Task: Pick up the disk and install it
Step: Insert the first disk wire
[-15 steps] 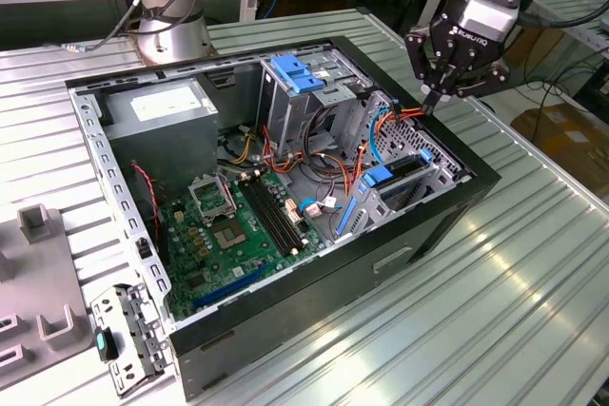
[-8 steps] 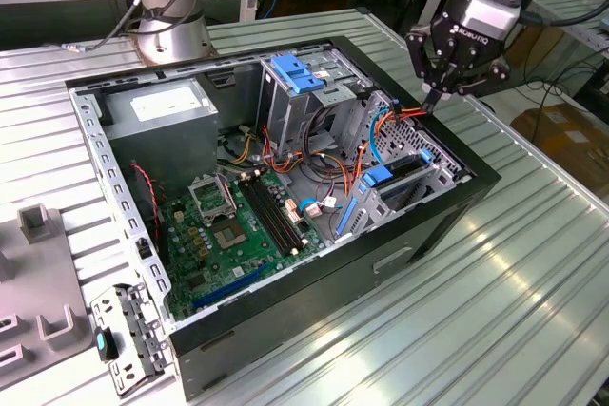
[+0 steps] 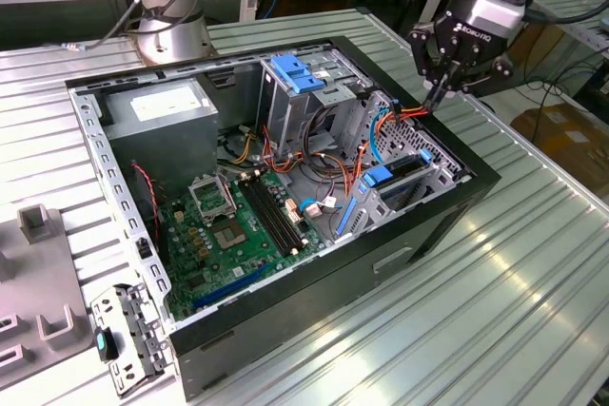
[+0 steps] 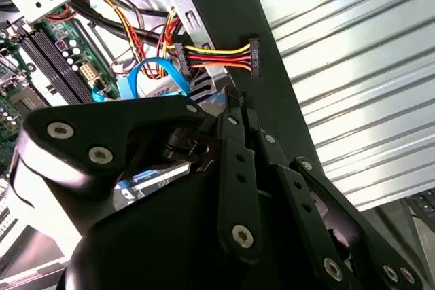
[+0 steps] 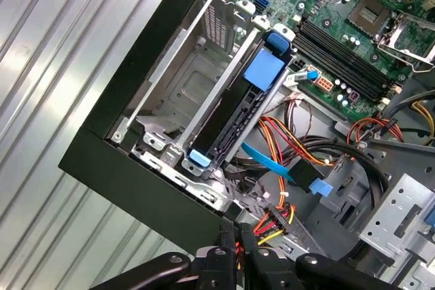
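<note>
Fingers (image 3: 434,97) closed together hang at the case (image 3: 285,335) rim beside the power cable (image 4: 217,56); I see the disk (image 5: 234,121) slotted in its bay (image 5: 183,89).

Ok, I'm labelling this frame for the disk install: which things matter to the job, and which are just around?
Job: disk in the drive bay; gripper over the computer case.
Around: motherboard; power supply; light-blue bracket; red-yellow cable.

1. The first wrist view's edge cuts off the gripper (image 5: 236,236).
2. In the second wrist view it hides much of the computer case (image 4: 228,22).
3. The disk (image 5: 234,113) shows only its thin side.
</note>
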Controlling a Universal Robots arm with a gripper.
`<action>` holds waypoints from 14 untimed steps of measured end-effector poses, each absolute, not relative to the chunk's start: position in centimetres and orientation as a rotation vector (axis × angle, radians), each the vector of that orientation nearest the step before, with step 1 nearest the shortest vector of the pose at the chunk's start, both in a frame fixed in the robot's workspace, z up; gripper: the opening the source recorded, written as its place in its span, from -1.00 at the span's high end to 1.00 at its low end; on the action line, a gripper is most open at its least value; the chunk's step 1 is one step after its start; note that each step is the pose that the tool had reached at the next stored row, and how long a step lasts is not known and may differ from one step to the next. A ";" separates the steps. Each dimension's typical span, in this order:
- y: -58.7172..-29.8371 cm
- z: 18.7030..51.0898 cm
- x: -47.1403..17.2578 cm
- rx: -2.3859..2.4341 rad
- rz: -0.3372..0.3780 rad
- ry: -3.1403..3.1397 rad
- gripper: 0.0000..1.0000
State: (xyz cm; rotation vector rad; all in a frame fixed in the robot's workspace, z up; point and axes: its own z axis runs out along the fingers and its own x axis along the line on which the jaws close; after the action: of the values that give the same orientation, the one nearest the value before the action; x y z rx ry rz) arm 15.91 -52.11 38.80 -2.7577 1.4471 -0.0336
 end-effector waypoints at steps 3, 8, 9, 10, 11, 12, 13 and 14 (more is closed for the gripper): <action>-52.1 38.8 16.0 -2.784 -0.033 1.395 0.65; -52.1 38.7 16.7 -2.839 -0.031 1.277 0.50; -52.1 38.7 16.8 -2.847 -0.031 1.259 0.50; -52.1 38.7 16.8 -2.857 -0.030 1.236 0.50; -52.1 38.7 16.9 -2.866 -0.030 1.214 0.50; -52.1 38.6 16.9 -2.886 -0.029 1.165 0.50; -52.1 38.6 16.9 -2.904 -0.029 1.118 0.50; -52.1 38.5 16.9 -2.914 -0.028 1.092 0.50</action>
State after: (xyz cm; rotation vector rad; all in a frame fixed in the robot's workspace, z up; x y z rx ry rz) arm 16.89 -52.11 38.54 -2.9140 1.0921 -0.0282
